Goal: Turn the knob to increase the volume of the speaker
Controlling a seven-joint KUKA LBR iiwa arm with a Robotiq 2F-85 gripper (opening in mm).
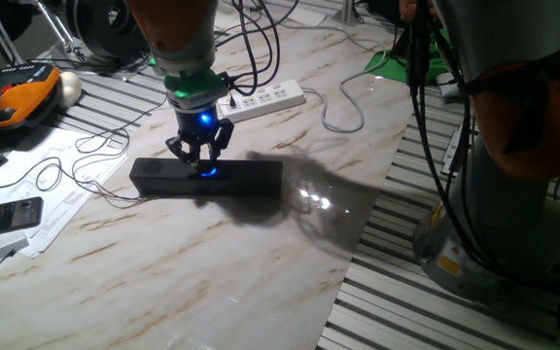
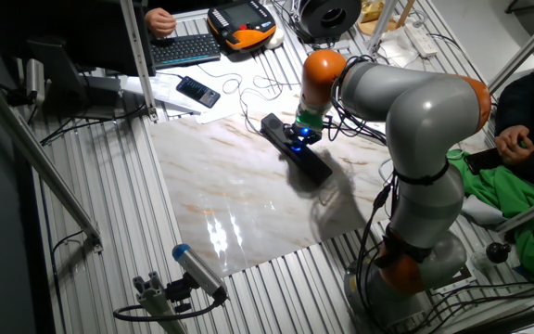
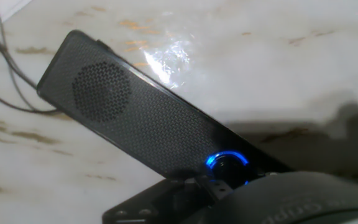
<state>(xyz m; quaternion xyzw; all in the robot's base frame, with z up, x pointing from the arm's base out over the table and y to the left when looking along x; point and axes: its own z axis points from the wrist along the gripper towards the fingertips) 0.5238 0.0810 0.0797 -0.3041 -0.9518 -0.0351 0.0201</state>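
Note:
The speaker (image 1: 251, 179) is a long, low black bar lying on the marble table; it also shows in the other fixed view (image 2: 313, 165) and in the hand view (image 3: 135, 118). The knob (image 3: 227, 163) glows with a blue ring at the bar's middle and is seen as a blue spot in both fixed views (image 1: 208, 172) (image 2: 294, 134). My gripper (image 1: 203, 163) (image 2: 298, 134) stands straight down over the bar's middle, and its fingers (image 3: 185, 190) converge on the knob. The lower half of the knob is hidden by the fingers.
A white power strip (image 1: 265, 98) lies behind the speaker. A thin black cable (image 1: 86, 180) runs off the speaker's left end over papers. A flat black phone (image 1: 3, 216) and an orange pendant (image 1: 22, 97) lie at the left. A keyboard (image 2: 185, 48) is beyond the table.

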